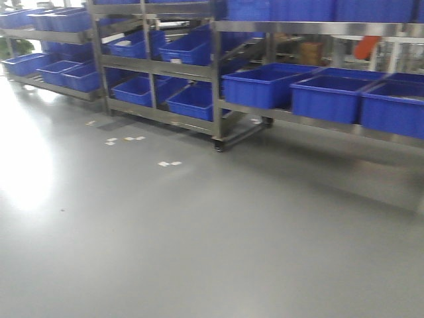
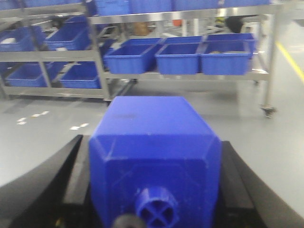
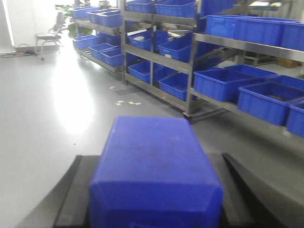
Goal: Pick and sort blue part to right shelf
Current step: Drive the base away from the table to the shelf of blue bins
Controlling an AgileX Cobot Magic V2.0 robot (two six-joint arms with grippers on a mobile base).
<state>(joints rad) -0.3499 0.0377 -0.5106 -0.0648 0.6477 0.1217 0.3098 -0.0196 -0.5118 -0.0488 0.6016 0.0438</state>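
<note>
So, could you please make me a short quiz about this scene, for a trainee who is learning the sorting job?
1. True or false: the left gripper is empty.
2. The bins on the right shelf are: A red, B blue, C green.
3. In the front view, what lies scattered on the floor?
Key: 1 false, it is shut on a blue part; 2 B; 3 small white scraps.
</note>
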